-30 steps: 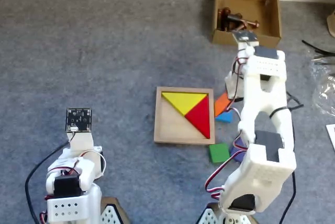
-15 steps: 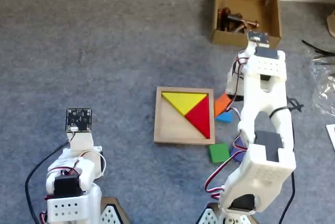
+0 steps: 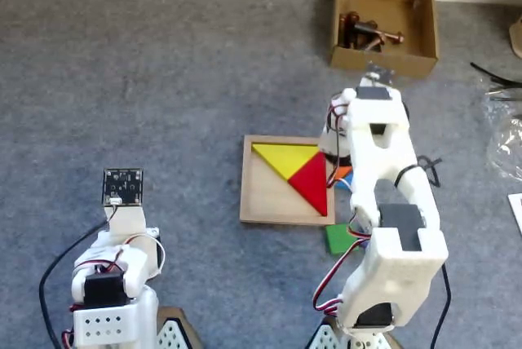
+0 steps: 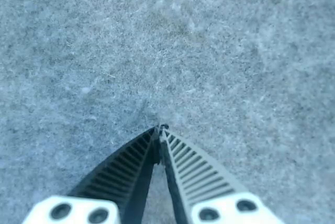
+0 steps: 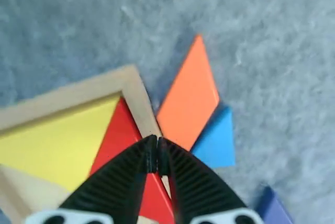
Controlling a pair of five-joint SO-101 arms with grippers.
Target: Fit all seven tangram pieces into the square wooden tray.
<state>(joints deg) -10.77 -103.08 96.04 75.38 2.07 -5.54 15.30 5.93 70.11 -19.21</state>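
The grey carpet is covering the whole table. The right arm is stretching out along the right side of the square wooden tray, and the left arm is sitting folded, well apart from it. A cardboard box is standing at the far edge.

Inside the tray, the yellow triangle is lying with its long side along the far rim and its apex pointing at the tray's middle. The red triangle is lying with its long side along the right rim, its apex pointing left, and one short side touching the yellow.

From above, the arm is covering most of what is lying beside the tray, though the green square is showing just off the near right corner. The right wrist view is showing the orange parallelogram just outside the rim, its long axis slanting clearly away from it, with the blue triangle touching it and a dark blue piece nearby.

The right gripper is hanging over that rim, closed and carrying nothing. The left gripper is likewise pinched together, empty, over bare carpet.
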